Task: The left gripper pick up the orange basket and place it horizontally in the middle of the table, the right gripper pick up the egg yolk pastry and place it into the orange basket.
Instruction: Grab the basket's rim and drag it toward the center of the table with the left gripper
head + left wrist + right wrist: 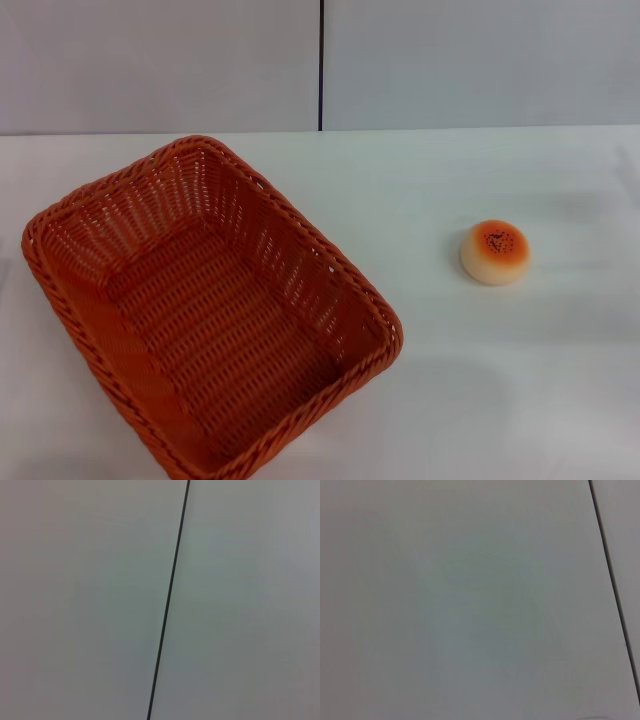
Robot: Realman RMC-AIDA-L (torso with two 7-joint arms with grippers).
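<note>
Two task items sit on the table point(420, 400), neither arm in the head view. Orange basket point(205, 310) is on the left half, skewed: one corner points toward the far edge, the opposite end runs to the near edge and off the view's border, left rim close to the left edge. Basket is upright and has nothing in it. Egg yolk pastry point(495, 252) sits glazed side up on the right half, well apart from the basket, roughly midway between far and near edges. Both wrist views show only a flat pale grey panel point(90, 600) with a thin dark seam point(167, 600): no fingers, no table, so I cannot tell whether either gripper is released or clenched. Nothing is grasped as far as the table shows. My read: step one not yet begun, basket unmoved, pastry untouched. Next move calls for the left gripper to come down on the basket rim, likely the near-left braided edge, lift, rotate it so the long side runs parallel to the near edge, and set it mid-table. Risk: open weave could snag a finger; rim grip may let the basket tilt.
</note>
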